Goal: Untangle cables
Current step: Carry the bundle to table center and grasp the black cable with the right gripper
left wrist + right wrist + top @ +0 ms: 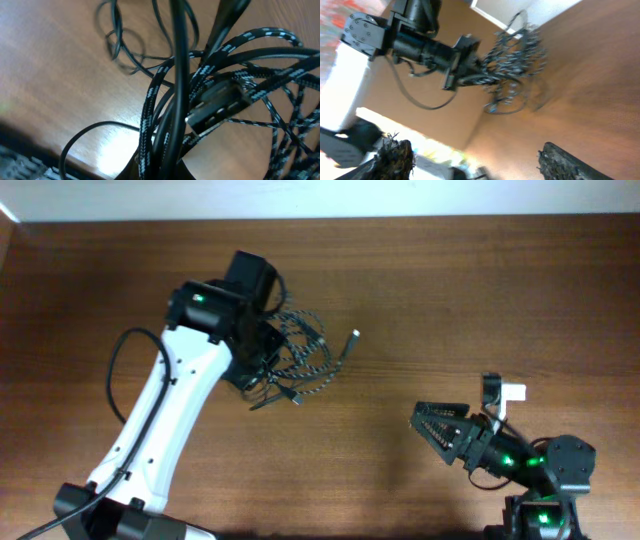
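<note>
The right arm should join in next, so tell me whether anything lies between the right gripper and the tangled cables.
Nothing visible does. Only bare table lies between the open right gripper and the cables. The left gripper sits at the tangle's far side, out of the path.

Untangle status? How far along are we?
Done: nothing visibly; the speckled braided cable and thin black cable are one knot. In hand: the left gripper is in the clump, though its grip is hidden. The right gripper is open, apart from the cables. Left: pulling the two cords apart.
</note>
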You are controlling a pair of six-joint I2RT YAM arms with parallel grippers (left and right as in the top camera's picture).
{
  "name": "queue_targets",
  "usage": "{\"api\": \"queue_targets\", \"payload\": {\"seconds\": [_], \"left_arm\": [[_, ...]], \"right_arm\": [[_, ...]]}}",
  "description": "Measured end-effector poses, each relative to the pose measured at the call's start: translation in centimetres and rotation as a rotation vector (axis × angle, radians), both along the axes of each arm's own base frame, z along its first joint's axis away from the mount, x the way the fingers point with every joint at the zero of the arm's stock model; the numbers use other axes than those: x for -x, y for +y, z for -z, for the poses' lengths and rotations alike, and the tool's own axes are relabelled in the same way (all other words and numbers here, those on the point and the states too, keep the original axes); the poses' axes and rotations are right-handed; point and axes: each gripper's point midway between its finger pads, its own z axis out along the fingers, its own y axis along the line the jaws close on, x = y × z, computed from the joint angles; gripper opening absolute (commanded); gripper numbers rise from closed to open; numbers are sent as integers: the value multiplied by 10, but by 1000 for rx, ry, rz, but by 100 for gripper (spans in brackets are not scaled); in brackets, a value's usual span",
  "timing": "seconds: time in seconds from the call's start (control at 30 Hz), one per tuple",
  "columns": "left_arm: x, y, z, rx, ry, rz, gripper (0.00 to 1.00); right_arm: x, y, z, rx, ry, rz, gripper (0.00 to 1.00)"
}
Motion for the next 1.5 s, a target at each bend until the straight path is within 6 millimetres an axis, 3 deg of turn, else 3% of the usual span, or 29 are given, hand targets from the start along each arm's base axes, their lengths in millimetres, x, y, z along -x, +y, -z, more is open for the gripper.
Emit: {"api": "queue_targets", "payload": {"seconds": [0.1,0.2,0.33,0.47,0.53,0.6,0.63,0.67,0.7,0.73,0.8,0.87,0.9,0.93,0.97,1.0,1.07,1.1,1.17,1.2,1.23,1.27,1.3,1.4,1.5], "left_arm": [[-3,-14,-2,-61,-60,140,0],[0,-20,-2,-83,-69,183,0],[-1,-19,-2,-93,-74,188,0],[0,-20,-2,-89,-69,191,0],[2,-23,-1,-87,-67,202,0],[4,-27,-1,-88,-68,219,0],[6,-30,-1,-87,-68,230,0],[8,-34,-1,-90,-70,243,0],[9,-36,-1,-103,-73,254,1],[9,-35,-1,-119,-76,257,5],[11,-26,-1,-166,-71,251,21],[12,-14,-2,-248,-75,257,25],[9,-4,-3,-301,-84,247,31],[3,15,-8,-398,-108,223,44],[-3,32,-13,-472,-126,196,48],[-9,46,-17,-520,-140,162,44],[-13,67,-20,-561,-137,110,22],[-15,80,-22,-577,-132,74,22],[-16,91,-22,-590,-125,42,45],[-17,95,-22,-589,-122,31,69],[-17,96,-22,-590,-121,26,86],[-16,96,-22,-583,-118,27,94],[-16,93,-20,-562,-113,28,99],[-4,67,-6,-398,-45,62,99],[28,51,17,-281,112,104,99]], "right_arm": [[14,28,-5,-81,148,-135,70],[21,51,-6,-111,195,-151,70],[14,73,-5,-161,263,-50,66],[-14,86,12,-211,388,104,60],[-22,96,0,-282,346,93,52],[-26,105,-17,-357,288,57,36],[-28,108,-16,-362,289,51,27],[-32,114,-5,-354,324,45,10],[-34,118,5,-343,358,41,4],[-35,120,10,-325,351,42,4],[-36,121,12,-284,288,45,4],[-33,120,5,-253,184,43,4],[-31,119,0,-239,134,44,4],[-27,115,-10,-223,61,47,4],[-26,113,-9,-181,28,58,4],[-27,108,-1,-122,27,77,4],[-29,96,13,-33,28,115,4],[-31,84,17,9,15,149,4],[-32,68,16,53,-12,192,4],[-32,58,13,67,-27,218,4],[-31,51,19,98,-19,237,4],[-32,45,22,113,-17,253,4],[-32,43,21,116,-23,259,4],[-30,43,19,122,-46,252,4],[-31,42,19,142,-72,256,4]]}}
